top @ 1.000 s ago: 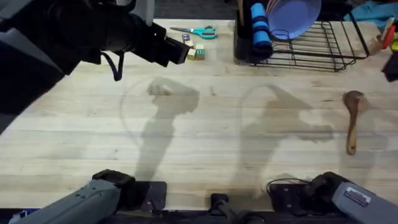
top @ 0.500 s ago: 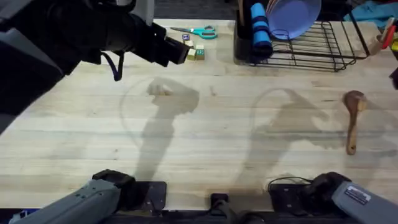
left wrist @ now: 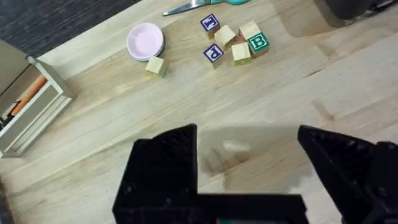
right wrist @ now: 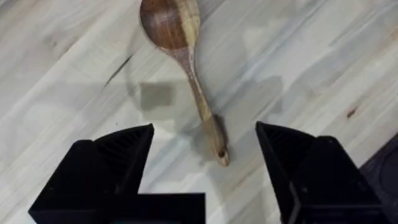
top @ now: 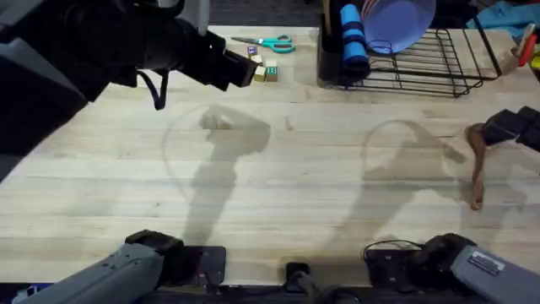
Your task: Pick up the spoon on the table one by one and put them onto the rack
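Overhead: one spoon (top: 477,165) flat on the tabletop (top: 295,186) at the right side, my right claw (top: 515,128) above its handle end. Rack (top: 422,63) at the far edge holds one purple plate (top: 396,21) and a blue-handled item (top: 352,38).

Left wrist: my left claw (left wrist: 249,155) spread wide, empty; several letter blocks (left wrist: 236,43), one pink dish (left wrist: 145,41).

Right wrist: right claw (right wrist: 205,155) wide, empty, straddling the spoon's (right wrist: 180,56) handle end.
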